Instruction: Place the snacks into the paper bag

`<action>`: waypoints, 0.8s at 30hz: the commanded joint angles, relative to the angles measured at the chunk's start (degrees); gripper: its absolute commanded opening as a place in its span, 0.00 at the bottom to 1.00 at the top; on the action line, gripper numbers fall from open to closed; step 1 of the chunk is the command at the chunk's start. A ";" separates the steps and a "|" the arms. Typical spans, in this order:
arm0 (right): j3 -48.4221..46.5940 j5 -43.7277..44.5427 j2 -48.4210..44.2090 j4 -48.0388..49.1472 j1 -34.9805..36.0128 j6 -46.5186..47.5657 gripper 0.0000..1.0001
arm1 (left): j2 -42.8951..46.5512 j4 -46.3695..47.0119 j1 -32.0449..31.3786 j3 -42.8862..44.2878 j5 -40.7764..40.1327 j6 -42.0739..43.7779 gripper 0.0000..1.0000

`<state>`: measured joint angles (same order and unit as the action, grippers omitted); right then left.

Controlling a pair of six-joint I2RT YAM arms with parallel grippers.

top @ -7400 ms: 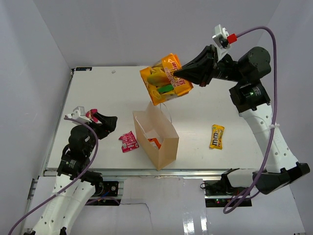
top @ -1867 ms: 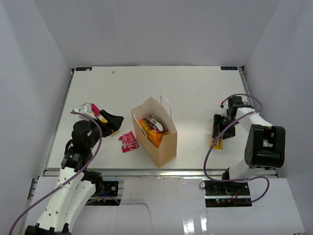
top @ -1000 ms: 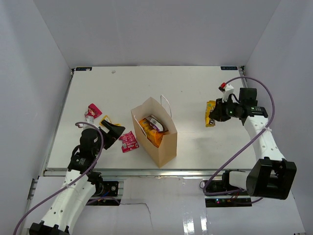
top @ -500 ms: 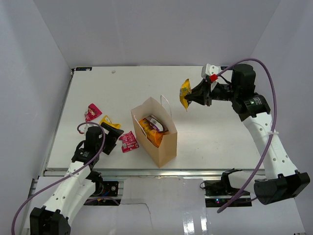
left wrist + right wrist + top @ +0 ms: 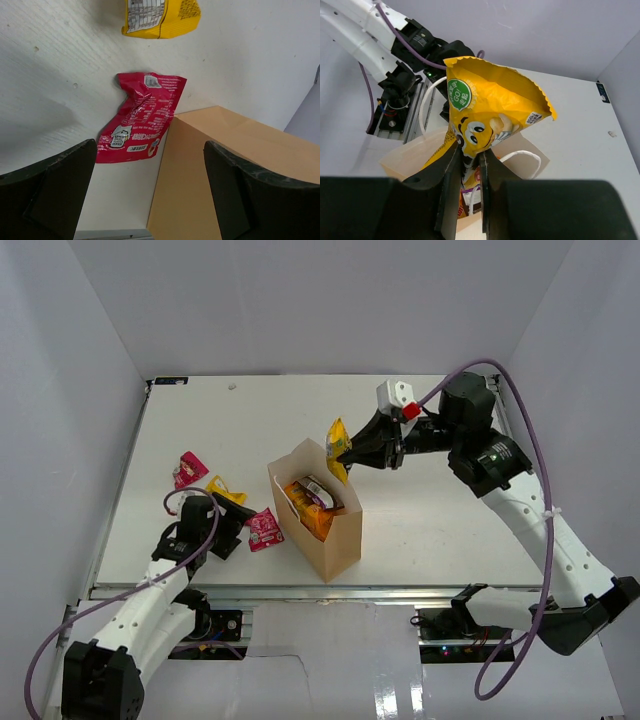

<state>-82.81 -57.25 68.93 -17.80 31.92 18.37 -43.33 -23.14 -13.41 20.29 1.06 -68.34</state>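
The tan paper bag (image 5: 335, 530) stands upright mid-table, open, with an orange bag (image 5: 305, 502) and a dark purple pack (image 5: 320, 490) inside. My right gripper (image 5: 348, 452) is shut on the yellow M&M's pack (image 5: 338, 446) and holds it above the bag's far rim; the wrist view shows the M&M's pack (image 5: 490, 112) over the open bag (image 5: 415, 155). My left gripper (image 5: 240, 523) is open, low on the table just left of the pink-red pack (image 5: 264, 529), which lies against the bag's side (image 5: 142, 120). A yellow packet (image 5: 226, 490) lies behind it.
A small pink-red packet (image 5: 186, 468) lies at the left of the table. The bag's white string handle (image 5: 342, 448) stands up by the M&M's pack. Grey walls close in the table on three sides.
My right arm lifted the M&M's pack off the right side of the table and carried it left to above the bag. My left gripper moved toward the pink-red pack.
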 commanded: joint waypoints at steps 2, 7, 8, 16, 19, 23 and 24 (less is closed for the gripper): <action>1.67 5.38 -0.02 2.25 4.37 -0.97 0.09 | -3.95 2.21 -0.13 1.50 3.33 -0.48 0.98; 6.42 14.25 -0.11 1.54 7.80 -0.71 0.13 | -7.55 2.83 -0.13 2.82 4.74 0.92 0.98; 7.12 15.58 -0.19 1.54 8.33 -0.53 0.15 | -7.99 2.83 -0.13 2.82 4.74 1.01 0.98; 7.76 22.45 0.51 0.58 10.18 2.19 0.60 | -13.87 3.10 -0.21 4.75 5.71 1.01 0.98; 4.69 21.75 0.33 -0.91 10.09 2.98 0.68 | -17.57 3.18 -0.48 6.51 5.80 1.71 0.94; 0.99 19.55 -0.28 -2.94 8.51 4.22 0.73 | -23.80 1.52 -1.96 9.85 4.04 2.07 0.90; 0.54 19.29 -0.37 -2.94 7.03 3.96 0.73 | -25.30 0.99 -2.32 11.51 3.25 1.37 0.89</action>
<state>-78.02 -36.73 69.91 -20.71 40.99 21.43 -65.80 -21.08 -14.52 27.88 5.87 -66.96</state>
